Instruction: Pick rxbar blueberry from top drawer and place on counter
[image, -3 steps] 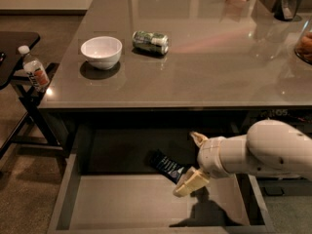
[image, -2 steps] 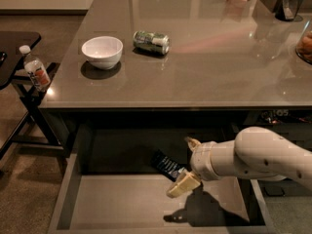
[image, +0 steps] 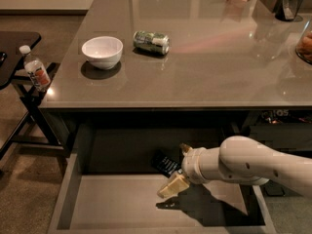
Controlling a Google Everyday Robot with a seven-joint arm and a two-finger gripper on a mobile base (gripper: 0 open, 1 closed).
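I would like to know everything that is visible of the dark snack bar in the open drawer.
The rxbar blueberry is a small flat bar in a dark crinkly wrapper with pale lettering. It lies askew on the grey bottom of the top drawer, near its back, in shadow below the counter. The claw, open, is at its right end; whether it touches the bar is unclear.

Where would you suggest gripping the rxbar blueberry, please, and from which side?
Grip the rxbar blueberry across its narrow width, coming low from the right, where the open gripper is. The flat bar lies at the back of the top drawer, under the counter edge, so overhead access looks blocked.
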